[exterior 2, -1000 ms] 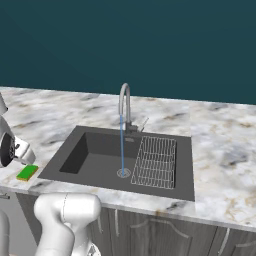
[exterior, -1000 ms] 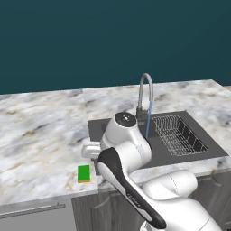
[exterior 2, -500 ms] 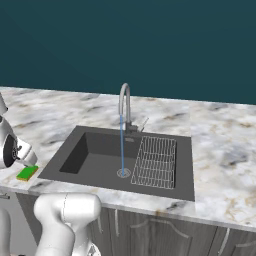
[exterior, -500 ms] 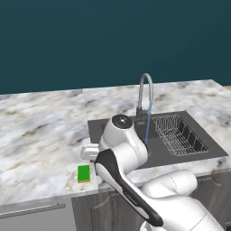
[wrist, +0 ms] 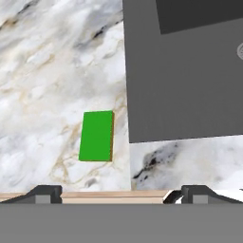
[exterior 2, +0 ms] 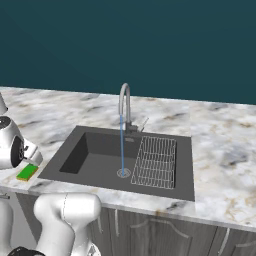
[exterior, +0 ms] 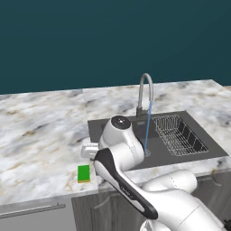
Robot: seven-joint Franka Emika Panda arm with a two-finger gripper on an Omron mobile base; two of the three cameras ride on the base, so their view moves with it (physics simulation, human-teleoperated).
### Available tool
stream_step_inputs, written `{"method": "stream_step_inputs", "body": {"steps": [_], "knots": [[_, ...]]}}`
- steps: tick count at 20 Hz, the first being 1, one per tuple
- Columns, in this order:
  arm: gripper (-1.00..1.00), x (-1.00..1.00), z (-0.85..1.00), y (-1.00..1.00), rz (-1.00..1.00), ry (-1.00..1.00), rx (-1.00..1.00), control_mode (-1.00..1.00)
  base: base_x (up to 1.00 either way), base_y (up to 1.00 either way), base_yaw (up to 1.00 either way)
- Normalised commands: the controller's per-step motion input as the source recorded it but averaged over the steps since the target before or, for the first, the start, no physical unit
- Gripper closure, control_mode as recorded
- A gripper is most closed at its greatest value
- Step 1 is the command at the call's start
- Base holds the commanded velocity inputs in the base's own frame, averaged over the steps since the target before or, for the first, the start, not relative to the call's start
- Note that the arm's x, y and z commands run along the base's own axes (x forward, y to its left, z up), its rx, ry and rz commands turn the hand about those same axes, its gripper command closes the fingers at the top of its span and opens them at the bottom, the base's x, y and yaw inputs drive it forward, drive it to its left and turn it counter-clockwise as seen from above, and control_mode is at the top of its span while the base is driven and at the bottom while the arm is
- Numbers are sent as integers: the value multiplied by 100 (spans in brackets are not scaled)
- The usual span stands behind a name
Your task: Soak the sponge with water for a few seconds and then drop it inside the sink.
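So the step in hand looks like the reach for the sponge (wrist: 97,135), nothing grabbed yet. The sponge lies flat on the marble counter (exterior: 40,131) just beside the sink's (exterior 2: 90,150) left edge, near the counter's front lip, green face up with the orange layer showing as a thin strip along the side facing the sink. The gripper (wrist: 121,192) hangs above it with both tips spread wide and nothing between them, so it's released and empty. In the hand view the sponge sits left of the midpoint between the tips, so the arm probably needs to slide away from the sink a bit before dropping, otherwise one finger lands on top of the block instead of beside it. The tips seem to straddle the short way across the sponge, which looks like the good axis to pinch. Best to come straight down, close gently since a sponge squishes, and keep clear of the sink's rim. The water (exterior 2: 121,145) is already running from the faucet (exterior 2: 125,107) to the drain (exterior 2: 123,173), well over to the sink's middle, so the carry afterwards is sideways over the rim.
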Motion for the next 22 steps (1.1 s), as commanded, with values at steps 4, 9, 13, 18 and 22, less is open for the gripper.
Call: {"method": "stream_step_inputs", "body": {"steps": [4, 9, 13, 18, 22], "knots": [[-100, 12, 0, 7, 0, 0, 0, -100, 0, 0, 0], [-100, 4, 0, 20, 0, 0, 0, -100, 0, 0, 0], [-100, 0, 0, 26, 0, 0, 0, -100, 0, 0, 0], [-100, 0, -5, 20, 0, 0, 0, -100, 0, 0, 0], [-100, 0, -9, 11, 0, 0, 0, -100, 0, 0, 0]]}}
